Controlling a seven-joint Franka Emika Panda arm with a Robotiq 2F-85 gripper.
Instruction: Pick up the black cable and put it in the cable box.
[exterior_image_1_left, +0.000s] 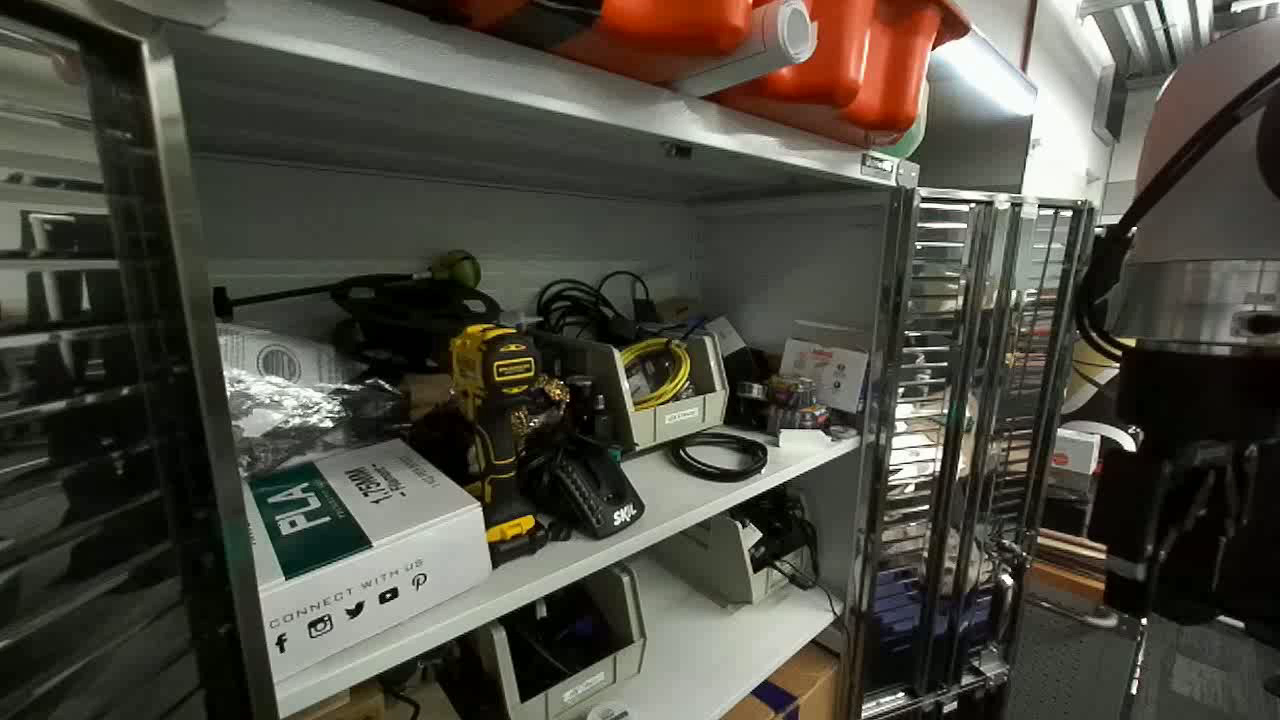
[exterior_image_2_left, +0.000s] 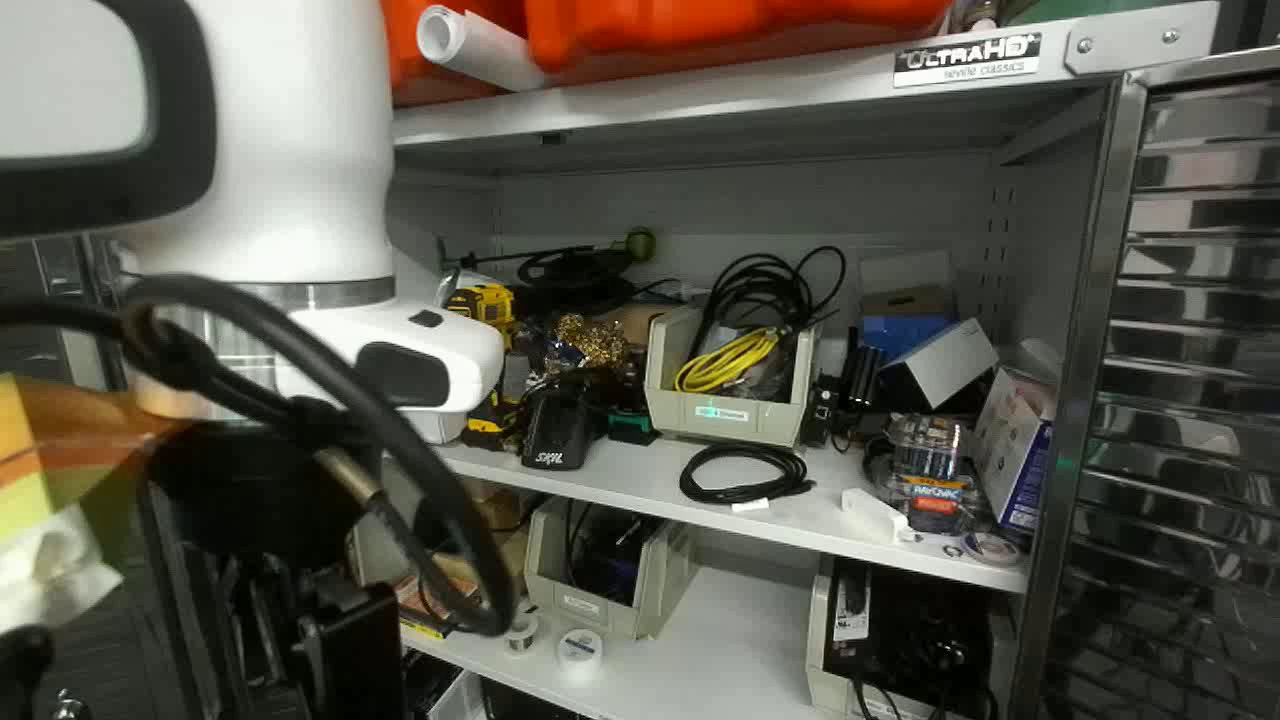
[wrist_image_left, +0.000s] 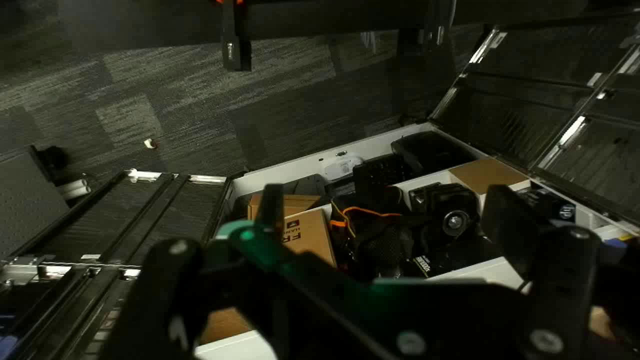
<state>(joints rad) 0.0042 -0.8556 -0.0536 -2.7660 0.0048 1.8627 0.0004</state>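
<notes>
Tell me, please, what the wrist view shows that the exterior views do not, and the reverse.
Only the wrist view shows the orange-trimmed black item and the box lettered FR. Only the exterior views show the coiled black cable, the yellow cable and the drill. Both share the gripper, plainly open in the wrist view, and the cabinet doors.

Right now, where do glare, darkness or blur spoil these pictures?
In an exterior view, a white streak glares beside the orange bin; in both exterior views, a slatted door shows bright reflections; in the wrist view, the tool is dark, slightly blurred, partly lit green.
</notes>
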